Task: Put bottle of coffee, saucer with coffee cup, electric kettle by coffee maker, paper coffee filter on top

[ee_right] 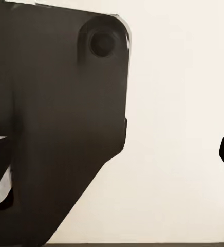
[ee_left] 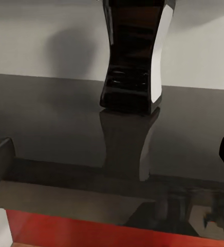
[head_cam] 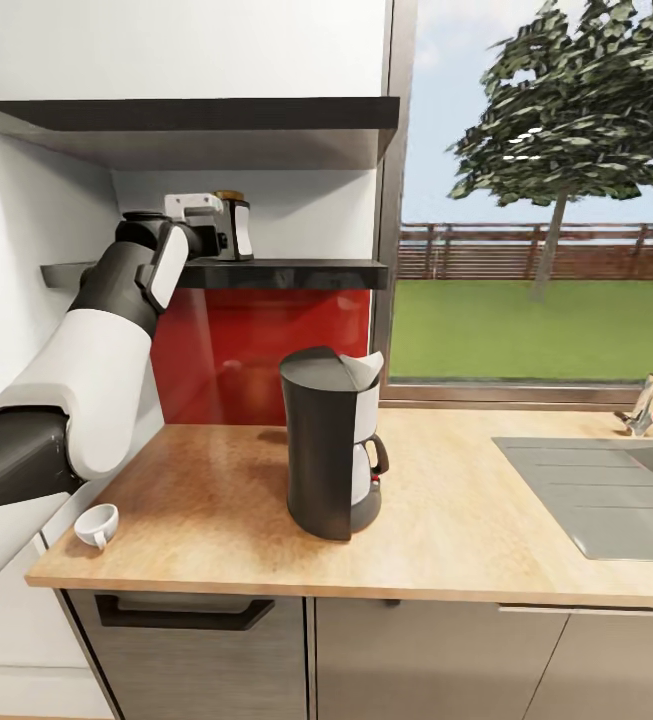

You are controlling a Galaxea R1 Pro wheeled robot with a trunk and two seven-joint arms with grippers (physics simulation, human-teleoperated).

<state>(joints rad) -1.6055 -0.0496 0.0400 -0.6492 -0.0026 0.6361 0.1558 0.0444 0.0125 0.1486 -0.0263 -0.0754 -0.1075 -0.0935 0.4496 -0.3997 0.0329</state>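
Bottle of coffee (head_cam: 236, 227) standing in front of left gripper (head_cam: 222, 240); lid cropped

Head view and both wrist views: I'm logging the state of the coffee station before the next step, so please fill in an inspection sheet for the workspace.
Surface: light-wood countertop with a steel sink at its right end.
Job's things: coffee maker upright on the countertop, paper coffee filter on its top; bottle of coffee upright on the kitchen shelf; coffee cup upright near the counter's left front corner.
Clutter: nothing seen.
Grippers: left gripper open at shelf level, facing the bottle, apart from it; right gripper open.
Cables: nothing seen.
Surroundings: red backsplash, window onto lawn, tap.
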